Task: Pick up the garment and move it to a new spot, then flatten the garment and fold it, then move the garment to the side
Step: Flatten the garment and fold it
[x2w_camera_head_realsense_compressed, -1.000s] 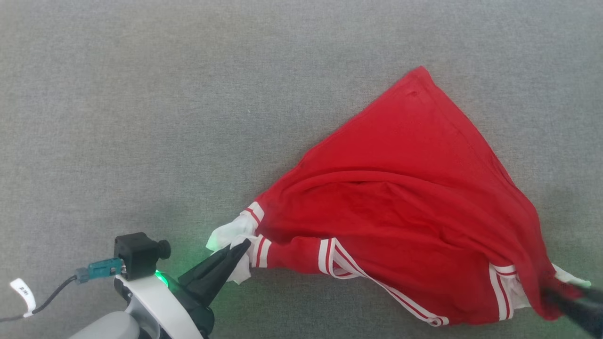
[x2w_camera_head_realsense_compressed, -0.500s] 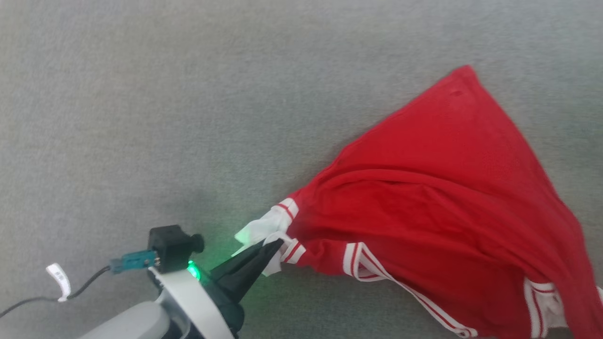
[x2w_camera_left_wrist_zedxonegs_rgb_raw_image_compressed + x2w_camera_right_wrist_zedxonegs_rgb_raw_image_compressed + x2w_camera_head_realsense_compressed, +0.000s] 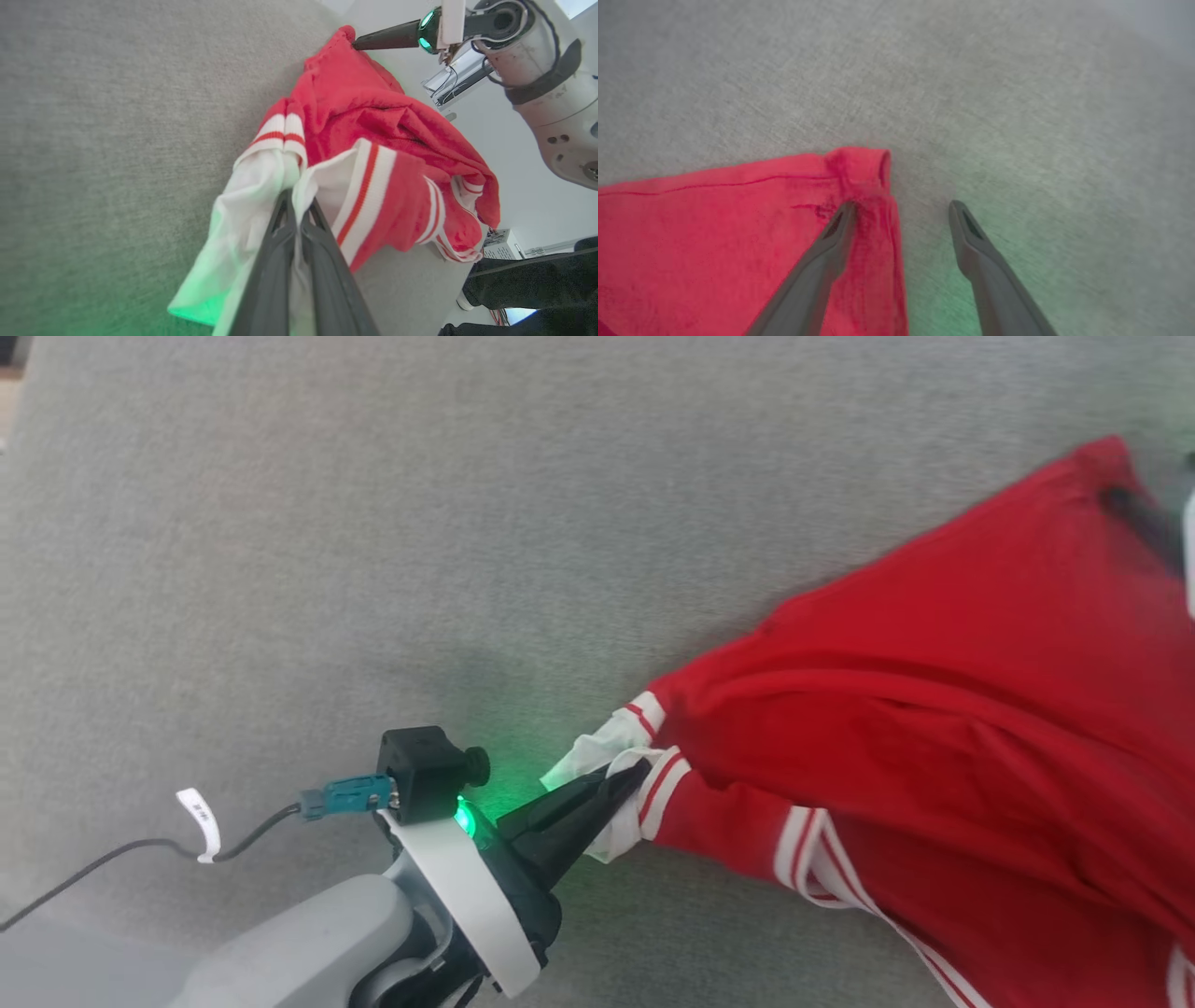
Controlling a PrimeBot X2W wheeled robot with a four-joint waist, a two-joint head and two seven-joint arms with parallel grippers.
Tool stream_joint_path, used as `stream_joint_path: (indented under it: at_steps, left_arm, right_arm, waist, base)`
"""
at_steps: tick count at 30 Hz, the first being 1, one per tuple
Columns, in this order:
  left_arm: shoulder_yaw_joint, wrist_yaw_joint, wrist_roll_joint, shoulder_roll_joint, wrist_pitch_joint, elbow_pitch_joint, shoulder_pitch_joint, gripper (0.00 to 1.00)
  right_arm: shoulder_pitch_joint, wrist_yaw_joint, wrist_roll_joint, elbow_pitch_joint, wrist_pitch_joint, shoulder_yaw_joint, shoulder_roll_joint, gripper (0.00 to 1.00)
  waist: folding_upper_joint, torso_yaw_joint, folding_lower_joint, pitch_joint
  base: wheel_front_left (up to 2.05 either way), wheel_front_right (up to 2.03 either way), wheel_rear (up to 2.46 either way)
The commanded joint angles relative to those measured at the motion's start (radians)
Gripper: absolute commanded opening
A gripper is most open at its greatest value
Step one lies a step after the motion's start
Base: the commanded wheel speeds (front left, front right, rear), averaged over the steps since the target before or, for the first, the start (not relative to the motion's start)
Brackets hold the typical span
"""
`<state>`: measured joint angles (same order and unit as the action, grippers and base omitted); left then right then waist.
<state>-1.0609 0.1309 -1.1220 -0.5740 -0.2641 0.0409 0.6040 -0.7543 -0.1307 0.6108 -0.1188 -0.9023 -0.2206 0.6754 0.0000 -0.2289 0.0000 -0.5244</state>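
The garment is a red shirt with white sleeve parts and striped trim, lying bunched on the grey surface at the right of the head view. My left gripper is shut on a white sleeve part at its near left end. My right gripper is open at the garment's far corner: one finger lies over the red cloth, the other over bare surface. The left wrist view shows the right gripper touching that corner. Any lettering is hidden in the folds.
The grey fabric surface stretches wide to the left and behind the garment. My left wrist's cable and white tag trail at the lower left. Past the surface's edge are a small white box and a dark shape.
The right gripper opened, let go of the garment's near right end and went to its far corner. The left gripper kept its hold on the sleeve. The head camera turned, shifting everything rightward.
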Motion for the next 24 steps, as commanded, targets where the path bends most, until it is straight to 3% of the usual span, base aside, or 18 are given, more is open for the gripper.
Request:
stream_joint_path:
  at_steps: [1, 6, 7, 8, 9, 15, 24]
  left_arm:
    - [-0.001, -0.001, -0.005, 0.005, 0.0, 0.004, 0.014, 0.0]
    - [0.009, -0.001, -0.013, 0.014, 0.0, 0.009, 0.005, 0.0]
    - [0.009, -0.001, -0.014, 0.014, 0.0, 0.009, 0.002, 0.0]
    - [0.011, -0.001, -0.016, 0.015, 0.0, 0.01, 0.0, 0.0]
    - [0.013, -0.001, -0.018, 0.017, 0.0, 0.01, -0.002, 0.0]
    - [0.048, -0.001, -0.037, 0.014, 0.0, -0.001, -0.015, 0.0]
    - [0.126, -0.001, -0.082, -0.015, 0.0, -0.008, 0.041, 0.0]
  right_arm:
    - [-0.015, 0.0, 0.011, -0.02, 0.003, -0.019, 0.006, 1.0]
    - [-0.031, -0.001, 0.06, -0.104, -0.031, -0.129, 0.006, 1.0]
    - [-0.032, -0.001, 0.065, -0.113, -0.04, -0.148, 0.011, 0.71]
    - [-0.033, -0.001, 0.071, -0.121, -0.043, -0.164, 0.016, 0.32]
    - [-0.035, -0.001, 0.078, -0.129, -0.043, -0.174, 0.02, 0.0]
    - [-0.081, 0.001, 0.102, -0.159, 0.041, -0.167, 0.023, 0.0]
    - [-0.152, 0.0, 0.104, -0.235, 0.263, -0.039, -0.038, 0.0]
  waist:
    - [0.0, -0.02, 0.0, -0.015]
    - [0.0, -0.028, 0.0, -0.014]
    - [0.0, -0.028, 0.0, -0.013]
    - [0.0, -0.028, 0.0, -0.011]
    - [0.0, -0.028, 0.0, -0.009]
    - [0.0, -0.013, 0.0, 0.009]
    - [0.0, 0.032, 0.0, 0.027]
  base:
    - [0.0, 0.0, 0.0]
    - [0.0, 0.0, 0.0]
    - [0.0, 0.0, 0.0]
    - [0.0, 0.0, 0.0]
    - [0.0, 0.0, 0.0]
    - [0.0, 0.0, 0.0]
    - [0.0, 0.0, 0.0]
